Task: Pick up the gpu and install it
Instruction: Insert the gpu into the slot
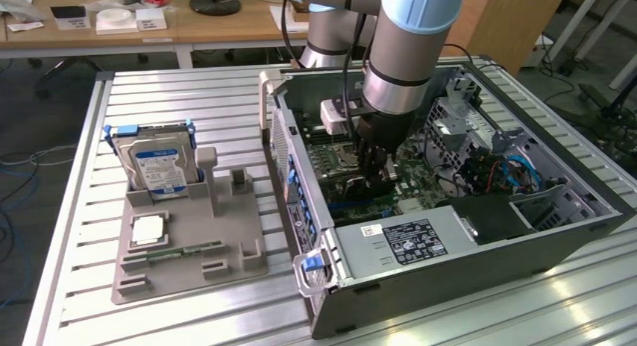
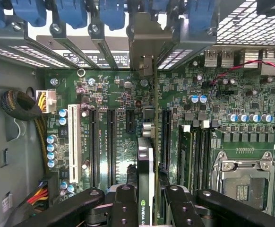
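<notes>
wrist view: the tool grips the gpu edge-on over the motherboard.

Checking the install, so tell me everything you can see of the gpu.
The gpu is a thin dark card seen edge-on, with a small logo label at its near end. The fingers clamp it from both sides. It stands on edge above the green motherboard, parallel to the long black slots, its pale metal bracket at the case's rear slot covers. Whether it is seated cannot be told.
</notes>
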